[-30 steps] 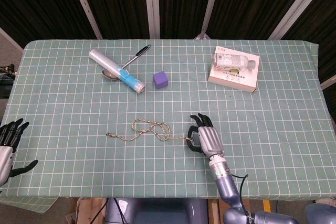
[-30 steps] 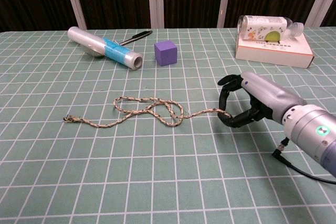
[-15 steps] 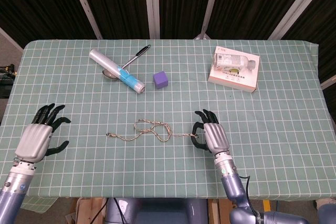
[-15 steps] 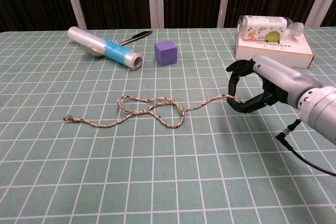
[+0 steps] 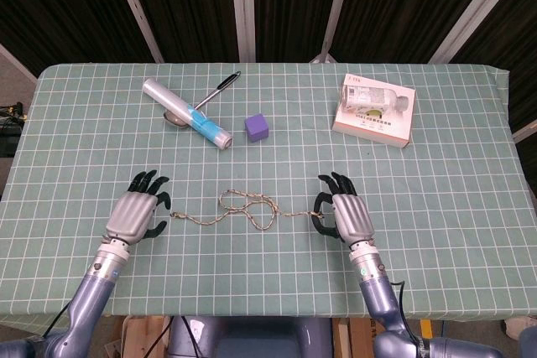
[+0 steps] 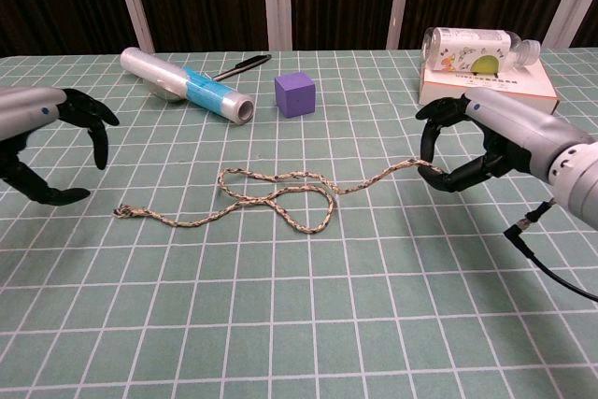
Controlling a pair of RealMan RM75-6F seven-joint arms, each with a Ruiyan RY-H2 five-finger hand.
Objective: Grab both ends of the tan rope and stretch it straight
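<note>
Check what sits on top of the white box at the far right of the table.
A clear plastic bottle lies on its side on the white box, cap toward the right. Nothing lies behind the box.

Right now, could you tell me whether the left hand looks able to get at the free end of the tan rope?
Probably yes: the left hand hovers open beside the rope's free end, with only bare tablecloth between them.
</note>
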